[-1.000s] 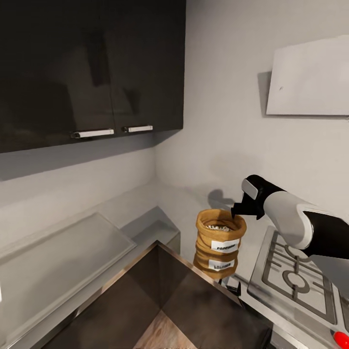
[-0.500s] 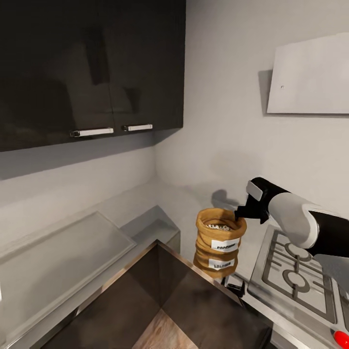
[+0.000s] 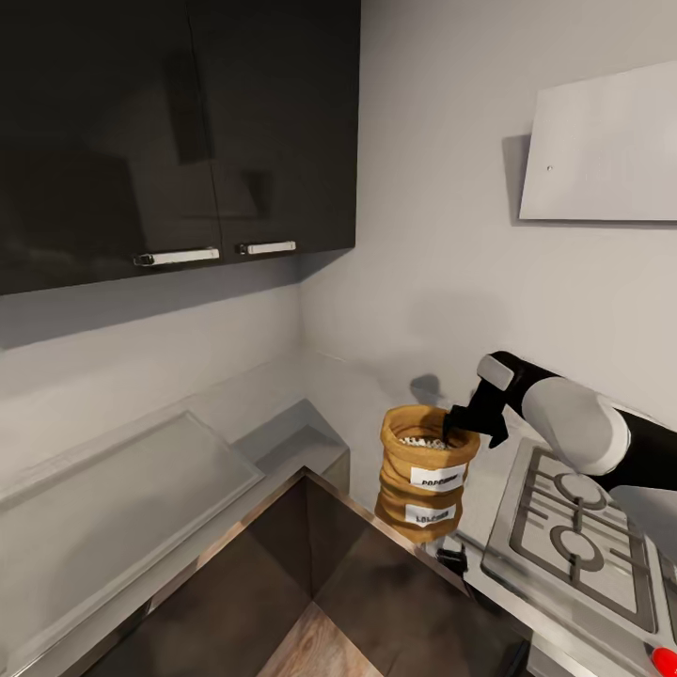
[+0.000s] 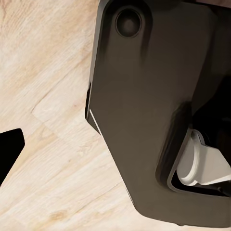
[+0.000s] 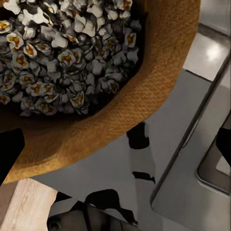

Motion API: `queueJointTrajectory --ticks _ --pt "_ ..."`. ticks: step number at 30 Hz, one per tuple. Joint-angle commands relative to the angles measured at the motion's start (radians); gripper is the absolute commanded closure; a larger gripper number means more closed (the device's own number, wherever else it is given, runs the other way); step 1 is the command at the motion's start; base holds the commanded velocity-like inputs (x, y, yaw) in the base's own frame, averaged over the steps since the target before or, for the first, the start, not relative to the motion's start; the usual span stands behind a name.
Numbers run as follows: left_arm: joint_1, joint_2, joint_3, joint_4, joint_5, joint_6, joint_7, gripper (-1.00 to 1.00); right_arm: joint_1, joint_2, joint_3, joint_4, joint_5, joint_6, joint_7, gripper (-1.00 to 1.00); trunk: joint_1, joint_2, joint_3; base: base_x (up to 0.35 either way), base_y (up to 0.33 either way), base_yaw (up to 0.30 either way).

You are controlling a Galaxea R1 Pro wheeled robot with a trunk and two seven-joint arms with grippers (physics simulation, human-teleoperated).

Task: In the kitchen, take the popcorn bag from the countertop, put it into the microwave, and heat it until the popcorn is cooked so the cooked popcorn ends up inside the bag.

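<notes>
The tan popcorn bag (image 3: 428,463) stands upright on the grey countertop (image 3: 362,400), just left of the hob, with its white label facing me. Whitish popcorn (image 3: 419,440) heaps inside it, and the right wrist view shows the puffs (image 5: 62,53) up close within the woven rim (image 5: 159,72). My right gripper (image 3: 458,425) hangs open at the bag's right rim, and in the right wrist view its fingertips (image 5: 9,154) sit at the frame's two edges, straddling the rim. My left gripper's one visible fingertip (image 4: 9,149) hangs over wood floor. The microwave is out of view.
A grey gas hob (image 3: 574,536) with grates lies right of the bag, with a red object (image 3: 664,659) at its near corner. Dark wall cabinets (image 3: 179,132) hang above, a white hood (image 3: 602,150) is on the right wall, and a pale sink drainer (image 3: 122,498) is at left.
My right gripper has dropped a little at the bag's right rim. The bag has stayed where it was.
</notes>
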Motion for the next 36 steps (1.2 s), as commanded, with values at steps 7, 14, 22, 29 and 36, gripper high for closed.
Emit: queueJointTrajectory --ticks 7,14,22,29,36 --pt "0.0 -0.001 0.005 0.0 0.001 0.002 0.0 -1.0 -0.001 -0.032 -0.009 0.002 -0.001 -0.001 -0.01 -1.0 0.001 -0.001 -0.001 0.176 0.0 0.0" --pt "0.0 0.0 0.005 0.0 0.001 0.002 0.0 -1.0 -0.001 -0.039 -0.008 0.008 0.0 -0.001 -0.046 -1.0 0.001 -0.001 -0.001 0.009 0.0 0.0" --pt "0.0 0.0 0.005 0.0 0.001 0.002 0.0 -1.0 -0.001 -0.04 -0.01 0.012 0.0 -0.002 -0.122 -1.0 0.001 -0.001 -0.001 0.0 0.0 0.0" --pt "0.0 -0.001 0.004 0.0 0.001 0.002 0.0 -1.0 -0.001 -0.04 -0.011 0.012 -0.002 -0.002 -0.123 -1.0 0.001 -0.001 -0.004 0.0 0.0 0.0" --pt "0.0 -0.001 0.005 0.0 0.001 0.001 0.0 -1.0 -0.001 -0.04 -0.012 0.012 -0.002 -0.002 -0.123 -1.0 0.001 -0.001 -0.009 0.089 0.0 0.0"
